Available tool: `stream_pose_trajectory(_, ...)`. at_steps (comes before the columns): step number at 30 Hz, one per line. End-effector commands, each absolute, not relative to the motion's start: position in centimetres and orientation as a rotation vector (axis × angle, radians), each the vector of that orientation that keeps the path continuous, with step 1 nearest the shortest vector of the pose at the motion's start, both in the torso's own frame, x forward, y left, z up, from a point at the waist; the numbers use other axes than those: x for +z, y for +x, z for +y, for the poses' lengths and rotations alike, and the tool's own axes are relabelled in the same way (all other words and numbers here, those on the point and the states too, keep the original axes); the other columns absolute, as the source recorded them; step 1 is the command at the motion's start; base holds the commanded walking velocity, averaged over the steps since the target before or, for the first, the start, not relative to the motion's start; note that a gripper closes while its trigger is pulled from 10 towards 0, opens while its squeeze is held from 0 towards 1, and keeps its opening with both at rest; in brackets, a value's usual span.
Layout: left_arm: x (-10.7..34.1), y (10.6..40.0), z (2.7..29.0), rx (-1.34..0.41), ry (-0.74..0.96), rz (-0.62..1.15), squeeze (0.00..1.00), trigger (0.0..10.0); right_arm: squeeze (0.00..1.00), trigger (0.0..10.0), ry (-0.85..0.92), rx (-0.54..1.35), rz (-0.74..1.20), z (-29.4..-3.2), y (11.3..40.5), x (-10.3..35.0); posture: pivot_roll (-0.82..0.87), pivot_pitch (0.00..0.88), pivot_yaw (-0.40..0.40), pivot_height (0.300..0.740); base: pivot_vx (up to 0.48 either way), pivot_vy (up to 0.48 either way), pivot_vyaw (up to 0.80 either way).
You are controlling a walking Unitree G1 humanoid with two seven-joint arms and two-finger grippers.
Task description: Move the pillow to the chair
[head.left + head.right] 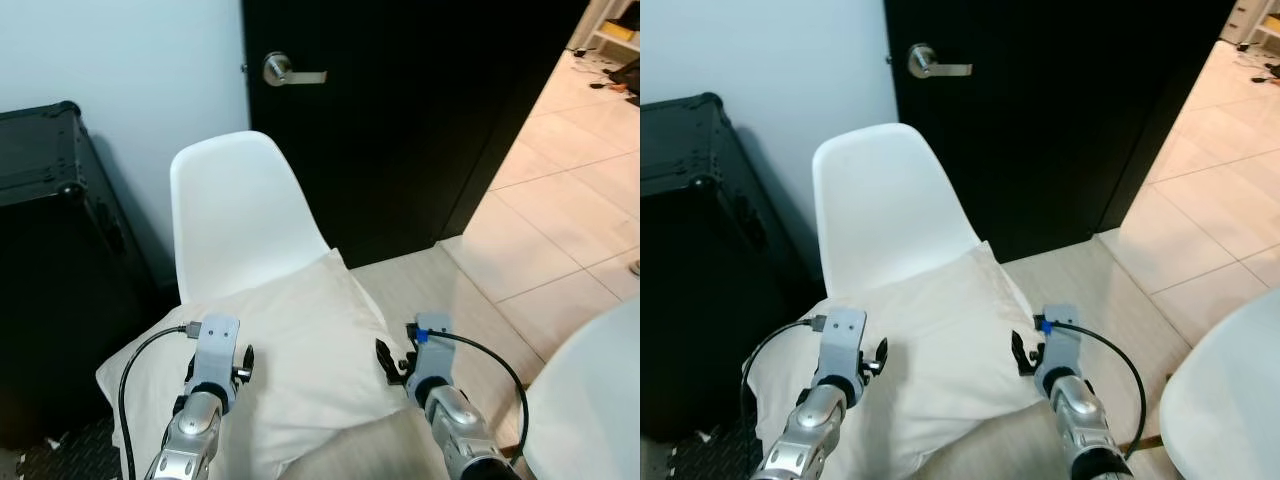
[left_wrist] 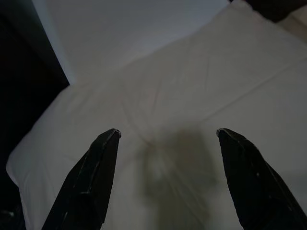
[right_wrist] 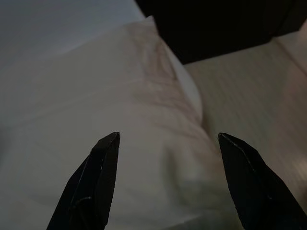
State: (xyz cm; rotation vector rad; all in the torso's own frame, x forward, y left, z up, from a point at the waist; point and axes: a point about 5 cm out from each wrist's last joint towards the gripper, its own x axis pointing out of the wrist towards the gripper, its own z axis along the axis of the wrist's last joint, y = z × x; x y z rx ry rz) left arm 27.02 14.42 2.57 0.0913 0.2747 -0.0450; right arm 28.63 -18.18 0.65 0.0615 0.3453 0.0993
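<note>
You see one big, soft, cream-white cloth pillow [image 1: 290, 350]. It is square with puffy corners and a few light wrinkles. It lies on the seat of the white plastic chair [image 1: 235, 205], with its far corner leaning up against the chair's curved back. It spreads past the seat on both sides.

Your left tool [image 2: 165, 136] hangs just above the pillow's near left part, and its two black fingers [image 2: 88, 177] are spread wide with nothing between them. Your right tool [image 3: 168, 139] is over the pillow's right edge, next to the pale wood floor [image 1: 480, 300]. Its two black fingers [image 3: 93, 184] are wide apart too, and they hold nothing.

Count with me: one pillow, two tools, and two white chairs. The second white chair [image 1: 590, 400] shows only as a round edge at your right.

Behind the first chair stands one black door [image 1: 400, 110] with one silver lever handle [image 1: 290, 72]. To your left sits one black case with metal corners [image 1: 55, 250], shut, so you cannot tell what is inside. Shiny pale floor tiles [image 1: 570, 190] lie past the door.
</note>
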Motion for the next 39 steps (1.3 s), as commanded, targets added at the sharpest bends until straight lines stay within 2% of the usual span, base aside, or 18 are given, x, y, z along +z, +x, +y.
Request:
stream_pose_trajectory(1, 2.5, 26.7, 14.9, -0.041, 0.096, 0.269, 0.0, 10.0, 0.0, 10.0, 0.075, 0.077, 0.327, -18.4, 28.5, 0.7, 0.04, 0.082, -0.038, 0.74, 0.0, 0.0, 0.0)
stream_pose_trajectory(8, 0.3, 25.4, 16.0, 0.026, 0.088, 0.36, 0.0, 10.0, 0.0, 10.0, 0.076, 0.09, 0.368, -17.9, 27.9, -0.1, 0.04, 0.063, -0.04, 0.74, 0.0, 0.0, 0.0)
stream_pose_trajectory(21, -0.1, 25.4, 16.2, 0.005, 0.148, 0.362, 0.0, 10.0, 0.0, 10.0, 0.014, 0.065, 0.486, -17.6, 26.9, -1.7, 0.05, 0.055, -0.043, 0.74, 0.0, 0.0, -0.79)
stream_pose_trajectory(26, 0.3, 25.6, 15.8, 0.002, 0.133, 0.33, 0.0, 10.0, 0.0, 10.0, 0.015, 0.052, 0.49, -17.6, 26.9, -1.7, 0.05, 0.052, -0.039, 0.74, 0.0, 0.0, -0.8)
stream_pose_trajectory(31, 0.2, 25.9, 15.6, 0.035, 0.048, 0.344, 0.0, 10.0, 0.0, 10.0, 0.004, 0.037, 0.494, -17.8, 27.0, -1.7, 0.04, 0.05, -0.041, 0.74, 0.0, 0.0, -0.8)
stream_pose_trajectory(34, -0.7, 25.4, 15.9, 0.056, 0.079, 0.395, 0.0, 10.0, 0.0, 10.0, -0.013, 0.016, 0.527, -18.0, 26.4, -2.3, 0.04, 0.048, -0.047, 0.74, 0.0, 0.0, -0.8)
stream_pose_trajectory(39, -0.7, 25.4, 15.9, 0.061, 0.083, 0.382, 0.0, 10.0, 0.0, 10.0, -0.018, 0.011, 0.546, -17.9, 26.1, -2.7, 0.04, 0.049, -0.051, 0.74, 0.0, 0.0, -0.8)
